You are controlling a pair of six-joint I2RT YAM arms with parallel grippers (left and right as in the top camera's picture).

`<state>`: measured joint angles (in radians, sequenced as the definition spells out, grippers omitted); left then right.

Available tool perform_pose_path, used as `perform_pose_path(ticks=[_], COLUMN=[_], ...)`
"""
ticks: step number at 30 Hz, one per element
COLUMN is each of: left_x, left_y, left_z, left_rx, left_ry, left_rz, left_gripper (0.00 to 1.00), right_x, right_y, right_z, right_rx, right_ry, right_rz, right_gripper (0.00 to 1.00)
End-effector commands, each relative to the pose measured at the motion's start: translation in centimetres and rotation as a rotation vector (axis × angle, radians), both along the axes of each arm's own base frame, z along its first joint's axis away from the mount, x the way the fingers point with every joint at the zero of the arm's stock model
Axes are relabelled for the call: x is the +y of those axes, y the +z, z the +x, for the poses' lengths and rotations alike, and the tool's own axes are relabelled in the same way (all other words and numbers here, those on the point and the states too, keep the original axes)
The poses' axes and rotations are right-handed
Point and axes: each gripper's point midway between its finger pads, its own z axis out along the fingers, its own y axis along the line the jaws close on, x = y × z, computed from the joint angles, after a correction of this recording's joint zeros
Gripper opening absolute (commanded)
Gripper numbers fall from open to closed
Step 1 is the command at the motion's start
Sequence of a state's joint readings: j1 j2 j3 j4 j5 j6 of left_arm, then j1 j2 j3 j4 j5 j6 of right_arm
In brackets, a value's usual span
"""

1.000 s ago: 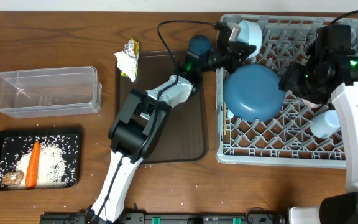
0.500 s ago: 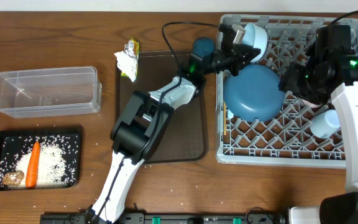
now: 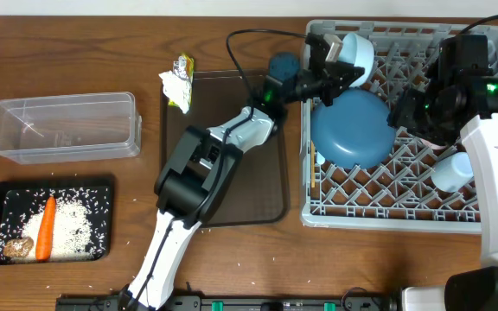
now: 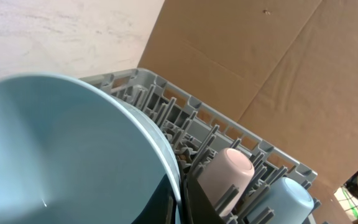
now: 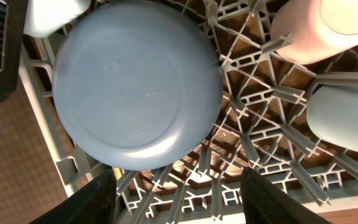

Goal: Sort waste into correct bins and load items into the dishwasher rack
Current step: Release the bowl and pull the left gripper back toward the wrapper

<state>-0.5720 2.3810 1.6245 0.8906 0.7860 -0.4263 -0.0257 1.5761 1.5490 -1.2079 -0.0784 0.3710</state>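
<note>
My left gripper (image 3: pixel 334 59) is shut on the rim of the light blue bowl (image 3: pixel 355 50), held tilted over the back left corner of the grey dishwasher rack (image 3: pixel 387 216). In the left wrist view the bowl's pale inside (image 4: pixel 61 149) fills the left, with the fingers (image 4: pixel 194 202) pinching its rim. The blue plate (image 3: pixel 353 128) lies face down in the rack. My right gripper (image 5: pixel 182 205) hangs open above the rack beside the plate (image 5: pixel 135 87). A pink cup (image 5: pixel 316 28) and a light blue cup (image 5: pixel 347 118) stand upside down on the pegs.
A crumpled napkin (image 3: pixel 175 86) and a foil wrapper (image 3: pixel 183 64) lie at the back corner of the brown serving tray (image 3: pixel 232 173). The clear tub (image 3: pixel 63 127) stands at the left. The black tray (image 3: pixel 102 186) holds a carrot (image 3: pixel 46 226), a brown lump (image 3: pixel 17 248) and rice.
My left gripper has carried the bowl slightly to the right, further over the rack's back left corner. The right arm has not moved.
</note>
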Motion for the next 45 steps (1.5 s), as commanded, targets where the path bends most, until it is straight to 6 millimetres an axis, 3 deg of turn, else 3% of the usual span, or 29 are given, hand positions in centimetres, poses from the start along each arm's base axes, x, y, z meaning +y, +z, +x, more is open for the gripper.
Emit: perform_pose_path(ticks=[1,7,15,22,23,25,28,29,30,39,42,45], left_x=[-0.7,-0.7,0.3,2.0,2.2,2.4,2.4,2.4,2.6,5.1,6.3,7.9], left_y=[-0.5,-1.0,-3.7,-2.4,-2.2,-1.7,-0.9,-0.8,-0.6,2.3,3.1,2.5], left_z=[-0.4,-0.3,1.1,2.5,2.6,2.3,1.3,1.2,1.1,0.8,0.8,0.8], left_rx=[0.006,0.014,0.086,0.111,0.116,0.109,0.073,0.08,0.09,0.172,0.317,0.495], left_ry=[-0.021,-0.014,0.021,0.049,0.051,0.024,-0.041,-0.054,-0.066,-0.148,-0.156,-0.129], left_rz=[-0.003,0.002,0.013,-0.047,-0.055,-0.072,-0.084,-0.087,-0.09,-0.089,-0.061,0.011], left_gripper=[0.06,0.06,0.06,0.13,0.17,0.47,0.65,0.94,0.98,0.98,0.98,0.98], right_x=[0.0,0.0,0.1,0.0,0.0,0.0,-0.2,-0.2,-0.2,-0.2,-0.2,-0.2], right_y=[0.7,0.7,0.6,0.6,0.6,0.6,0.6,0.6,0.6,0.6,0.7,0.8], right_z=[-0.2,-0.3,-0.5,-0.4,-0.4,-0.4,-0.4,-0.4,-0.4,-0.3,-0.2,0.2], right_rx=[-0.018,-0.016,-0.007,-0.008,-0.008,-0.008,-0.008,-0.008,-0.008,-0.012,-0.019,-0.035], right_ry=[0.015,0.014,0.014,0.014,0.014,0.013,0.01,0.01,0.01,0.009,0.009,0.009], right_rz=[-0.012,-0.011,-0.011,-0.011,-0.011,-0.014,-0.022,-0.024,-0.025,-0.025,-0.025,-0.026], right_gripper=[0.6,0.6,0.6,0.59,0.6,0.6,0.6,0.6,0.6,0.61,0.61,0.6])
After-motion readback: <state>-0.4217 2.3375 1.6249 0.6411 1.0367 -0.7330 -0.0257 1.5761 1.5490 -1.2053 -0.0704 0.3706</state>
